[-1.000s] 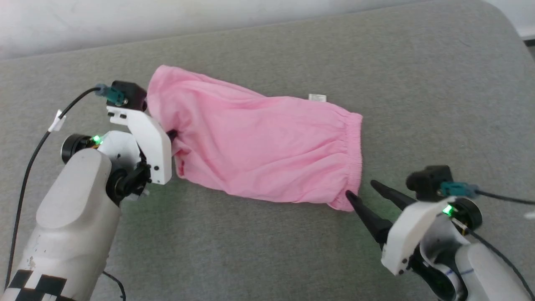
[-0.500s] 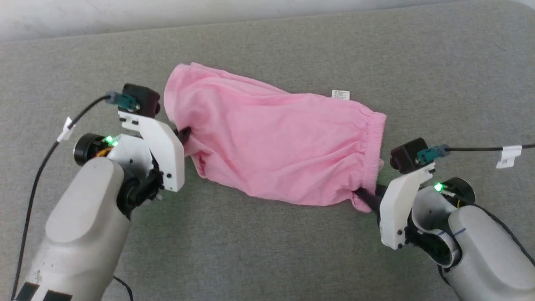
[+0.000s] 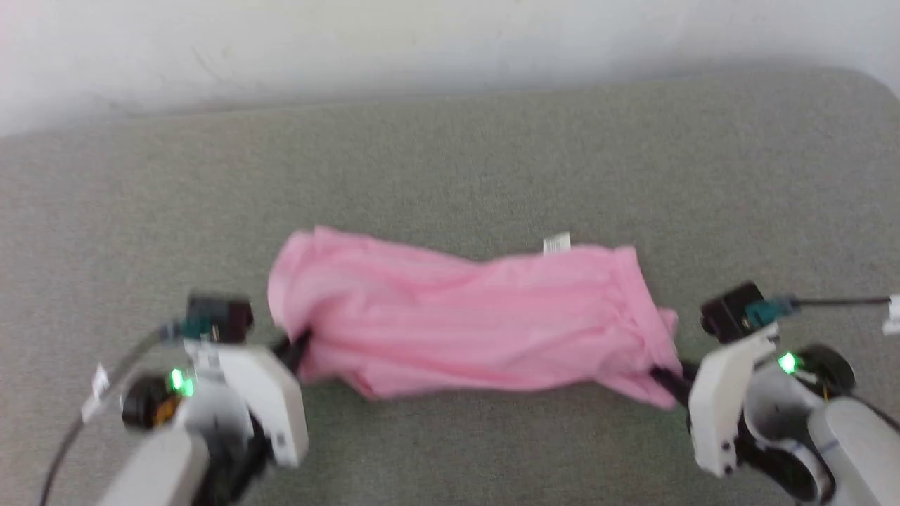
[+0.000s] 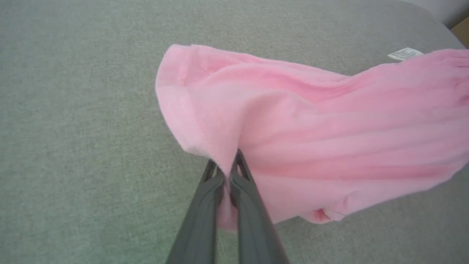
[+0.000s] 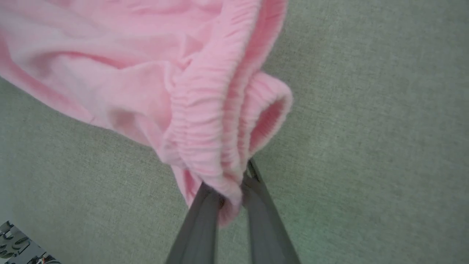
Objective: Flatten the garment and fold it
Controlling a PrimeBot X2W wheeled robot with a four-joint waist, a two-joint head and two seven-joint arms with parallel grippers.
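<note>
Over at eight o'clock in the head view, the left gripper (image 3: 299,344) has its two long dark fingers pinched right together on the stitched leg hem of the light pink thin-fabric shorts (image 3: 464,316). That's a firm nip, cloth pleating up out of the tips. The shorts hang dead centre over the flat grey woven cushion (image 3: 450,154), strung from nine o'clock to three o'clock between the arms, with long creases running end to end. The small white sewn-in label (image 3: 557,242) pokes out at one o'clock.

At four o'clock, the right gripper (image 5: 234,183) is closed down on a bunched fold of the gathered elastic waistband (image 5: 205,121), with ruffled pink wedged between the fingers.

So I'd call this the flattening step, with both ends caught and the shorts already folded in half, leg over leg. The next move looks like opening both grippers to let the cloth go. The right-hand bite seems to hold doubled waistband, so it may lie lumpy.

The head view is smeared, so edges are soft there. Both sets of fingertips are buried in cloth. I can't tell whether the far edge rests on the cushion, and a patterned scrap at seven o'clock in the right wrist view is cut off
</note>
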